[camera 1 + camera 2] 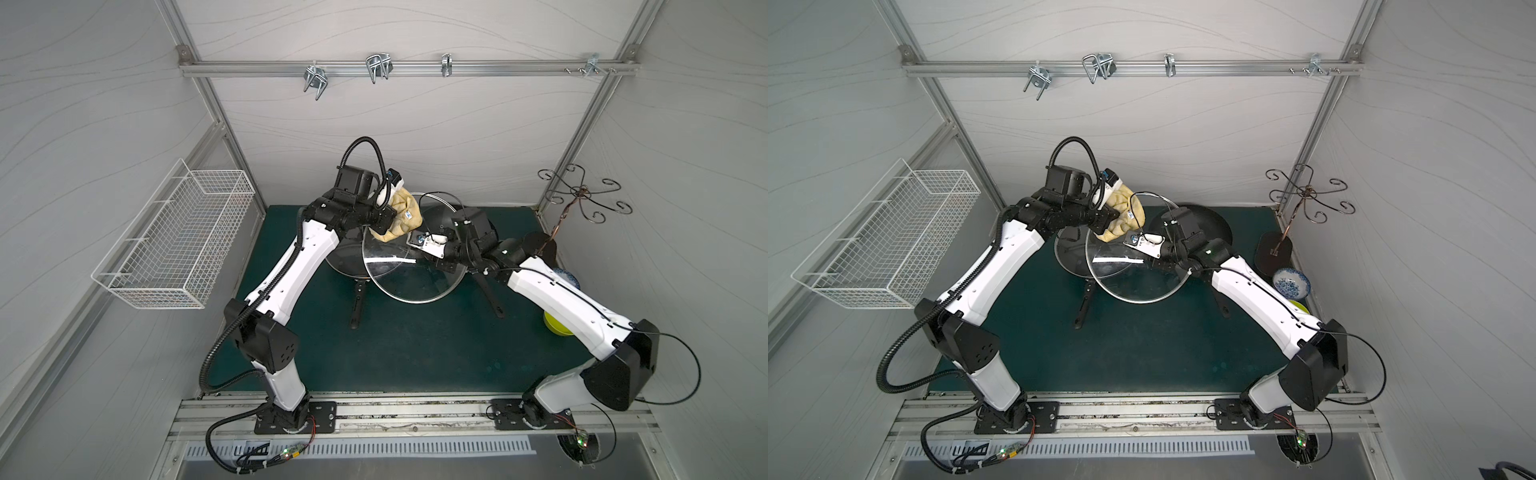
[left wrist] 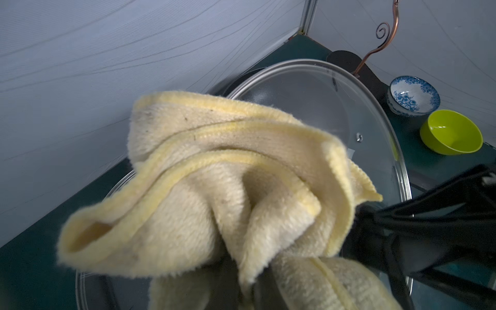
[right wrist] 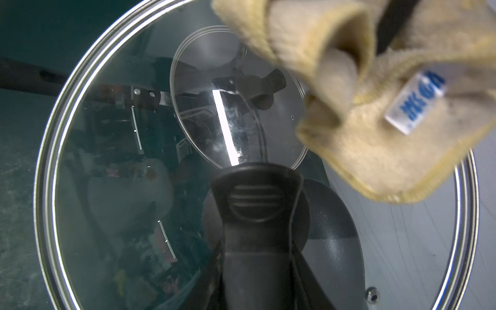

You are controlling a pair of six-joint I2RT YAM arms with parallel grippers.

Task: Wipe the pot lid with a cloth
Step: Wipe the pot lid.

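The pot lid is a large glass disc with a metal rim, held tilted above the green mat. My right gripper is shut on its black handle, seen in both top views. The cloth is a crumpled pale yellow terry rag with a blue-and-white label. My left gripper is shut on it, fingertips buried in the folds. The cloth rests against the lid's glass by the far rim, beside the handle.
Under the lid are two black pans with long handles; one carries a smaller glass lid. A blue-patterned bowl and a green bowl sit at the right edge by a copper hook stand. A wire basket hangs left.
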